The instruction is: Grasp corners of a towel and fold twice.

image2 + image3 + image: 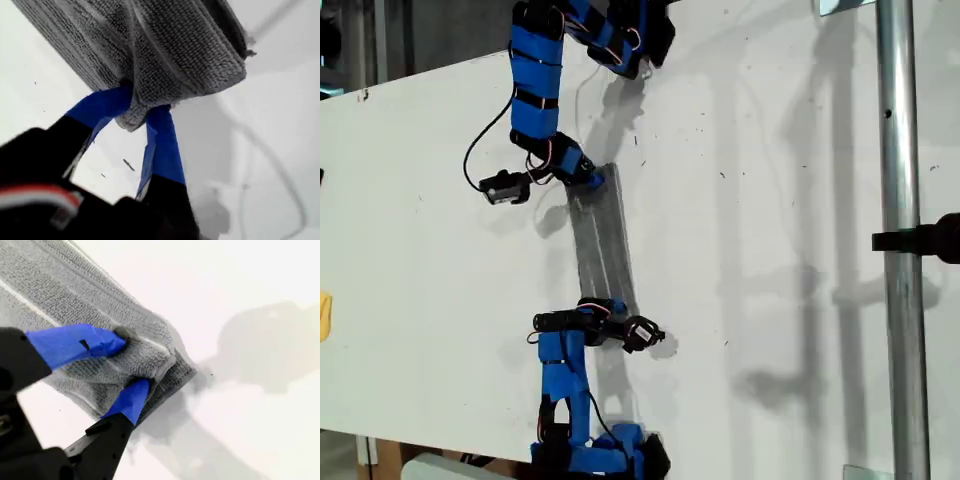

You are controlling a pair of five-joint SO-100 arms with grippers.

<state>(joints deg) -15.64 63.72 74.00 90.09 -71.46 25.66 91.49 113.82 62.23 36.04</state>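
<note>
The towel [600,245] is a narrow folded grey strip with white stripes, stretched between my two grippers in the middle of the exterior view. My first gripper [592,181] is shut on its upper end; up close, the blue fingers [160,145] pinch the layered edge of the towel [170,50]. My second gripper [612,308] is shut on the lower end, where the blue fingertips [80,345] clamp a rounded folded corner of the towel [150,357]. Whether the strip rests on the table or hangs just above it is unclear.
The white table [770,250] carries both arms' shadows toward the exterior view's right. A vertical metal pole [900,250] with a black clamp stands at that view's right. A black cable [475,150] loops beside the upper arm. A yellow object [324,315] sits at the left edge.
</note>
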